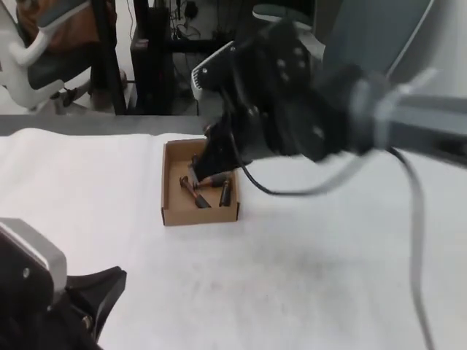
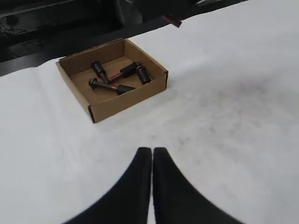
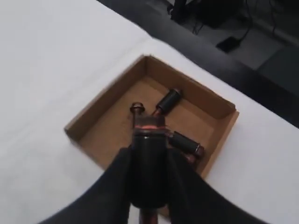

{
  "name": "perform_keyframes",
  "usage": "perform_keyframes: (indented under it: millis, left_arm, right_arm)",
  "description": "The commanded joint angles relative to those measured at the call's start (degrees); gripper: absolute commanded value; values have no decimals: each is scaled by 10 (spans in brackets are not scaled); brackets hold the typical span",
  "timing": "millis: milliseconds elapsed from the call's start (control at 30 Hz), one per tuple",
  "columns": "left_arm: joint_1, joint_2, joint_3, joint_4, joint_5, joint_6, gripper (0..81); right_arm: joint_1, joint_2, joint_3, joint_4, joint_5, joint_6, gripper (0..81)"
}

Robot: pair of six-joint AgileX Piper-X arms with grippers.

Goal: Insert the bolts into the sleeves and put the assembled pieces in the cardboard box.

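Note:
The cardboard box [image 1: 201,214] sits on the white bench, towards the back. Inside it lie several assembled pieces [image 2: 117,77], black sleeves on copper-coloured bolts. My right gripper [image 1: 206,173] hangs over the box. In the right wrist view this gripper [image 3: 148,154] is shut on a black sleeve [image 3: 148,175] with a copper bolt through it, held above the box [image 3: 100,112] and the pieces [image 3: 186,142] lying in it. My left gripper [image 2: 152,153] is shut and holds nothing. It rests low near the front left of the bench [image 1: 98,292], well short of the box [image 2: 126,100].
White cloth covers the bench [image 1: 328,262]. A dark gap and black frames run behind its far edge [image 1: 153,65]. A white chair [image 1: 36,58] stands at the back left. The right arm's cable [image 1: 412,219] loops over the right side.

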Motion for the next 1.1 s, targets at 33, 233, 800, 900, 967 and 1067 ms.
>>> perform_keyframes:
  millis: [33,233,800,900,967,1067]
  left_arm:
    - [1,-6,-7,1,0,2,18]
    - [1,-6,-7,1,0,2,18]
    - [1,-6,-7,-22,33,-19,18]
    - [1,-6,-7,-18,33,-29,18]
    - [1,-8,-7,-12,13,-30,18]
    - [1,-24,-15,4,-40,-34,18]
  right_arm:
    - [-24,99,-102,61,-35,7,6]
    - [-38,196,-184,67,-32,2,6]
    - [-17,51,-200,168,-67,6,599]
    - [-1,1,-160,235,-69,4,599]
    - [14,-47,-89,199,-60,4,588]
    - [38,-157,58,75,-33,36,444]
